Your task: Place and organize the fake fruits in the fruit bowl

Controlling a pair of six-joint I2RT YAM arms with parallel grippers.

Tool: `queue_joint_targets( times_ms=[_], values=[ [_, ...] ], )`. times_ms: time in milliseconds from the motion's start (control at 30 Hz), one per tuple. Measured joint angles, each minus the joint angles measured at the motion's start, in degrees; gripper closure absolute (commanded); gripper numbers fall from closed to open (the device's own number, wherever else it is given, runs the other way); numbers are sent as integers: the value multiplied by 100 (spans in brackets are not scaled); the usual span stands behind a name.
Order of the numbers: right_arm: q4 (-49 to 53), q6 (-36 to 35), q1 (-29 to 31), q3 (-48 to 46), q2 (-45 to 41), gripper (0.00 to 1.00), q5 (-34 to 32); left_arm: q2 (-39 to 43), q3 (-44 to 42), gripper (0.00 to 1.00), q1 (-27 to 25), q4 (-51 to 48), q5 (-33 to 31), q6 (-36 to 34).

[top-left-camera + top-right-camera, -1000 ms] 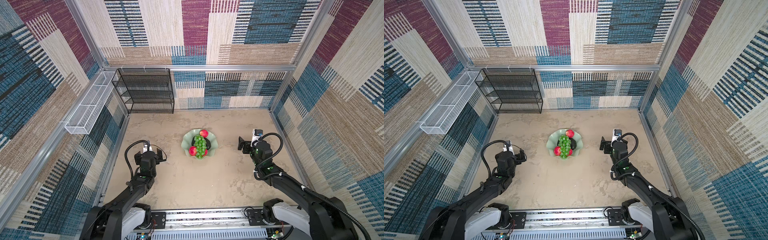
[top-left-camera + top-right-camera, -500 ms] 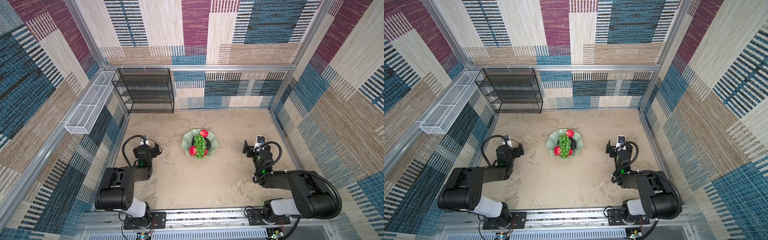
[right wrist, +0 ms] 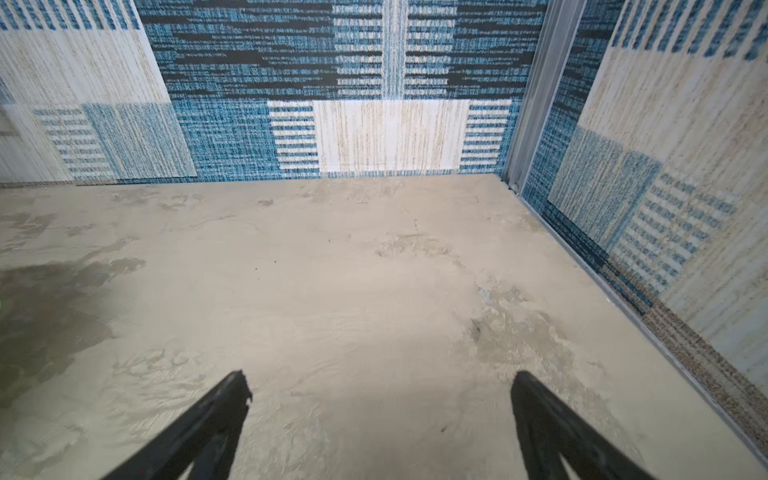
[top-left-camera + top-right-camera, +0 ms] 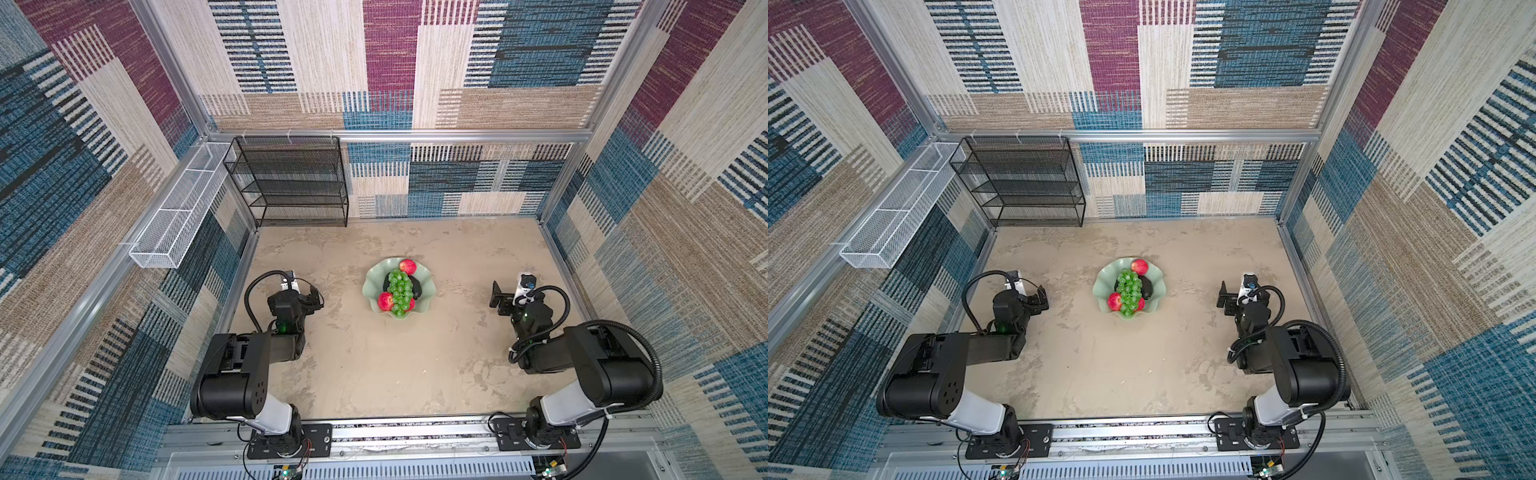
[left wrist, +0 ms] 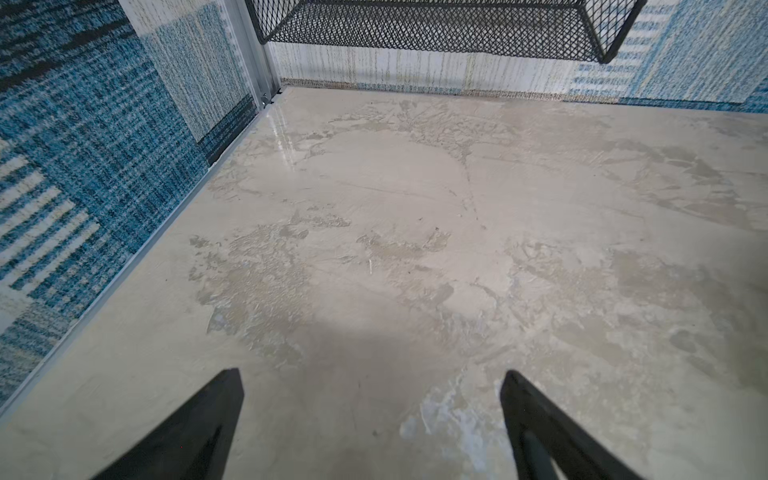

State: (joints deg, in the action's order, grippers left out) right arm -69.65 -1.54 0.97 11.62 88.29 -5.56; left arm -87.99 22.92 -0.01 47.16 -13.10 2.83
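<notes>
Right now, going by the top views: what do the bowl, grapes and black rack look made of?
Fruit bowl: pale mint, smooth wavy rim; looks like glazed ceramic, could be plastic.
Grapes: glossy, uniform green beads; likely plastic.
Black rack: fine see-through mesh on a thin frame; probably painted metal.

Robot lab cell, aluminium frame [image 4: 457,135], carpet-patterned walls [image 4: 324,50], mesh shelf [image 4: 291,183], mounting rail [image 4: 411,432]

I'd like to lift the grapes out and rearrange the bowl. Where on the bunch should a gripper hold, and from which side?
Probably across the narrow width of the grapes near mid-length, coming straight down from above. The bunch lies long, far to near, on top of the pile; apples and an avocado flank it inside the bowl, blocking sideways approaches.
</notes>
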Motion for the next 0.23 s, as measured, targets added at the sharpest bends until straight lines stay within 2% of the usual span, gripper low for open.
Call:
queue_joint_targets(
  times_ms=[233],
  values=[
    [-168, 2, -9, 0, -4, 0, 90, -44, 55, 1, 26, -4, 105, 0]
  ],
)
